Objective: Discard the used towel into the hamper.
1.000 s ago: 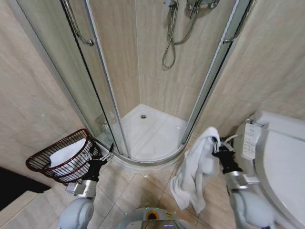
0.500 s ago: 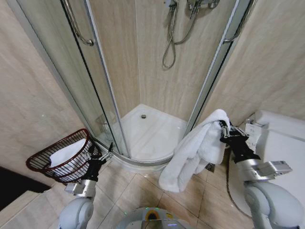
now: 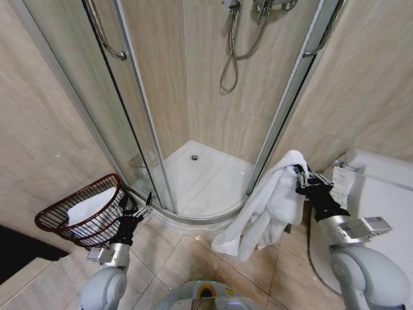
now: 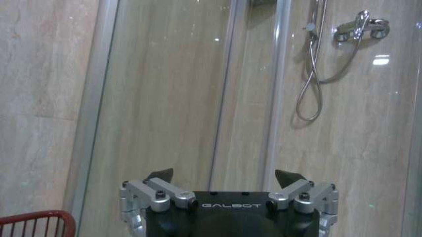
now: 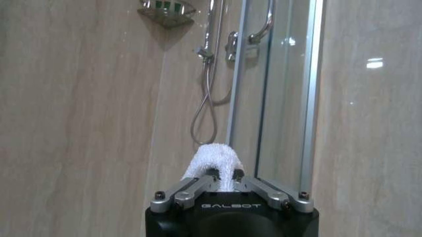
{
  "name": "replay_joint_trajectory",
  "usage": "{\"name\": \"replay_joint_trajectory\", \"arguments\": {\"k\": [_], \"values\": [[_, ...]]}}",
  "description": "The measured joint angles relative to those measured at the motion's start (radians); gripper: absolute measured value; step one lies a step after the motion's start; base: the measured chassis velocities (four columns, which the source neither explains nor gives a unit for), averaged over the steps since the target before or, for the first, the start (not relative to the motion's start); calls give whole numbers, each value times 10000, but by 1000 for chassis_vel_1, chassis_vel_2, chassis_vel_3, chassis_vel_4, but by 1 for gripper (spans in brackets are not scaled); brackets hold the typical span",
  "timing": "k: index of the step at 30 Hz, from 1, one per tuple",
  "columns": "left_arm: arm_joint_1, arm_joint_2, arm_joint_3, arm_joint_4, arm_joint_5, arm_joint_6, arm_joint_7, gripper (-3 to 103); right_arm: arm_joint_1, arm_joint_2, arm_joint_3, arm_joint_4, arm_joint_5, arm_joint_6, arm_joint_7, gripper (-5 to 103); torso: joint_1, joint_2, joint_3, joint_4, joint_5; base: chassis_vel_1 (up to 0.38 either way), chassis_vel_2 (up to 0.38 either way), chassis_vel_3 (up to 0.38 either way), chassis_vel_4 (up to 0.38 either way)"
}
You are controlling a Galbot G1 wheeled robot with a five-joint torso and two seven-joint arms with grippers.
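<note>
Now | hamper lower left of frame, open-topped to take the drop | my left gripper just beside it, fingers spread, empty | my right gripper centre-right, pinching the towel by a fold so it hangs clear of the floor.

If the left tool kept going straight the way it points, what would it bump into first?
Most likely the glass shower door. The open left tool points at that pane with nothing showing between them, though how far off the glass stands is hard to judge.

Hamper mostly beyond frame edge
</note>
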Motion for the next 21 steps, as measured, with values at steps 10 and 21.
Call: {"name": "replay_joint_trajectory", "arguments": {"k": [10,21], "values": [[-89,-7,71,40,124,-138,-40,100,-81,52,-30,-16,-91,108,-85,5,-14,-29,-17,0,1,0,0,0,0],[-126,36,30,47,113,-136,-49,100,-117,262,-138,-27,-289,184,-266,5,-1,-8,-3,0,0,0,0,0,0]]}}
